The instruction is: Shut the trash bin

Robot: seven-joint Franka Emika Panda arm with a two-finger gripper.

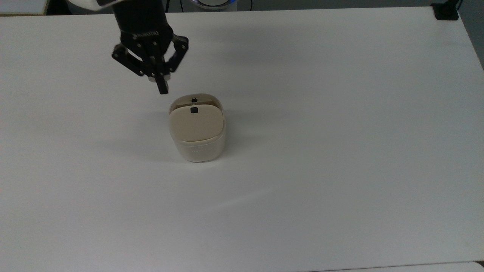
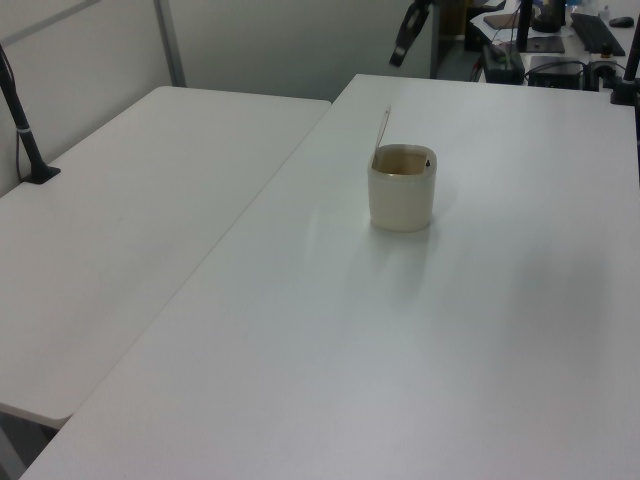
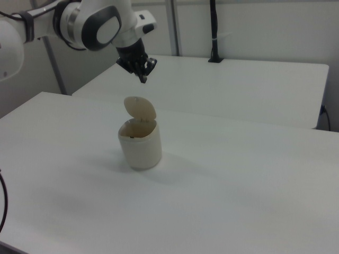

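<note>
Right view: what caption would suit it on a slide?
Gripper hovering above the open-lidded trash bin on a white table.
</note>
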